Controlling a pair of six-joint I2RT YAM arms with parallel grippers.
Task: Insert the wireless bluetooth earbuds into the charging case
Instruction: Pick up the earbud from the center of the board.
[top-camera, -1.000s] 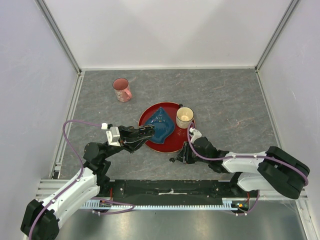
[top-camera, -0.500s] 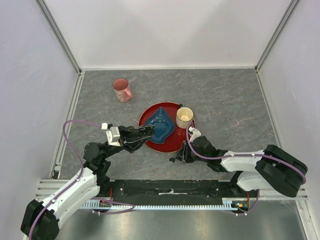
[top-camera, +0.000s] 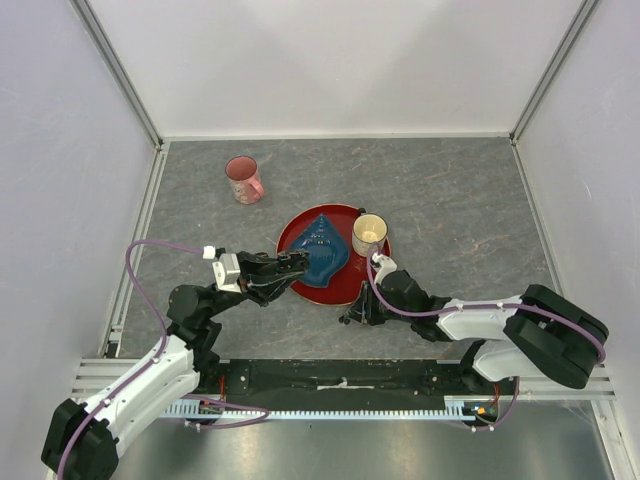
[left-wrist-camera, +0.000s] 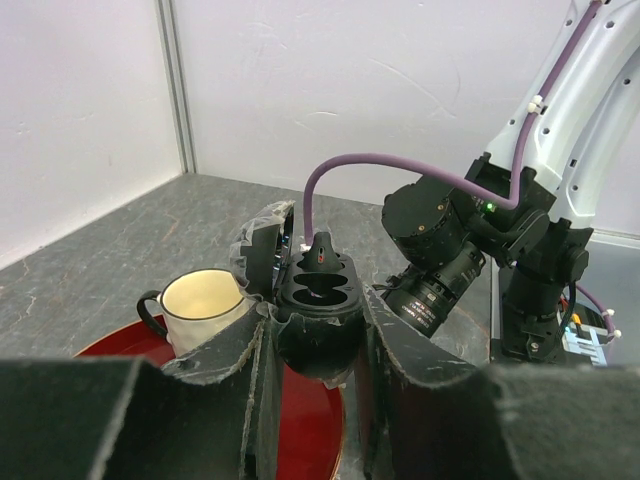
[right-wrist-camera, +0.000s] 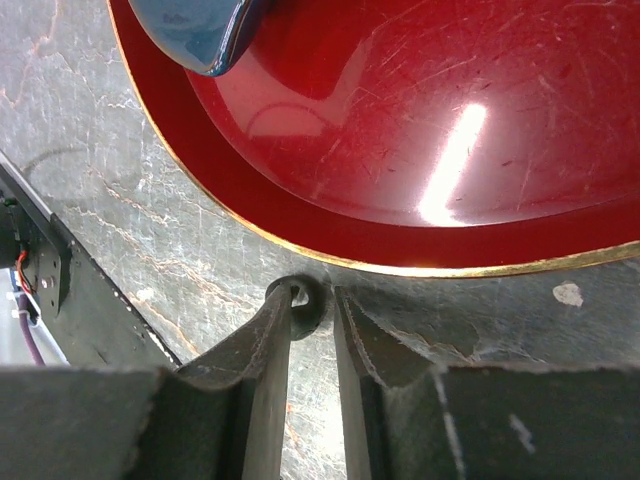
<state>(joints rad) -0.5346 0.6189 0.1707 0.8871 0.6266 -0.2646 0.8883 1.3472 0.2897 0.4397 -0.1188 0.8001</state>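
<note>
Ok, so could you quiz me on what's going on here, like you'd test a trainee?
1. True or false: the charging case held in the left gripper has its lid shut.
2. The cream cup stands: A on the red plate; B on the bare table; C in the left gripper.
3. What lies between the right gripper's fingertips?
Key: 1 false, the lid is open. 2 A. 3 A small black earbud, on the table just off the plate's rim.
</note>
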